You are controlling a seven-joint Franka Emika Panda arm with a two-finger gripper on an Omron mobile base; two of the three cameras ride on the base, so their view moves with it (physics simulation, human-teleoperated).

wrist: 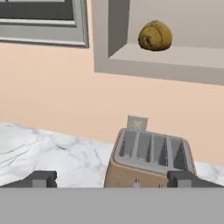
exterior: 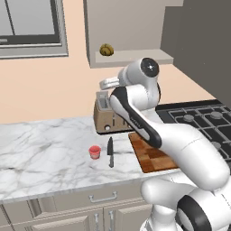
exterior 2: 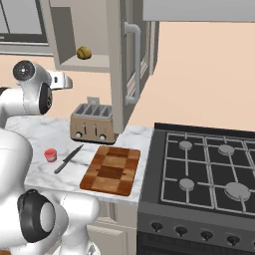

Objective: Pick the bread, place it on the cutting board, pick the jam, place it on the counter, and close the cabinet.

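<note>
Hand view: we see the gripper (wrist: 111, 178) with its two dark fingertips (wrist: 41, 178) spread wide apart at the bottom of the picture, nothing between them; the jaws stand open and hold nothing. Between and beyond the tips sits a tan four-slot toaster (wrist: 148, 159) on the white marble counter (wrist: 48, 151), against the peach wall. Above it, the bread (wrist: 155, 36), a round golden-brown loaf, rests on the bottom shelf of the open cabinet (wrist: 175, 59), well above the gripper.

In the left base view we find the gripper (exterior: 108, 83) as a pale stub projecting from the wrist, level with the space between the toaster (exterior: 106, 118) and the cabinet shelf (exterior: 131, 58), on which the bread (exterior: 106, 50) lies. On the counter (exterior: 40, 153) the jam (exterior: 94, 151), a small red jar, stands upright just beside a black-handled knife (exterior: 110, 152), the two apart. The cutting board (exterior: 151, 153), checkered in light and dark brown, lies to the right of the knife, partly hidden by the arm, next to a black gas hob (exterior: 203, 119).

In the right base view the cabinet door (exterior 2: 127, 60) stands swung out, its metal handle (exterior 2: 134, 62) facing us; the bread (exterior 2: 83, 52) sits inside, the jam (exterior 2: 50, 155) and knife (exterior 2: 68, 158) lie left of the bare cutting board (exterior 2: 112, 170), and the toaster (exterior 2: 93, 122) stands behind it.
</note>
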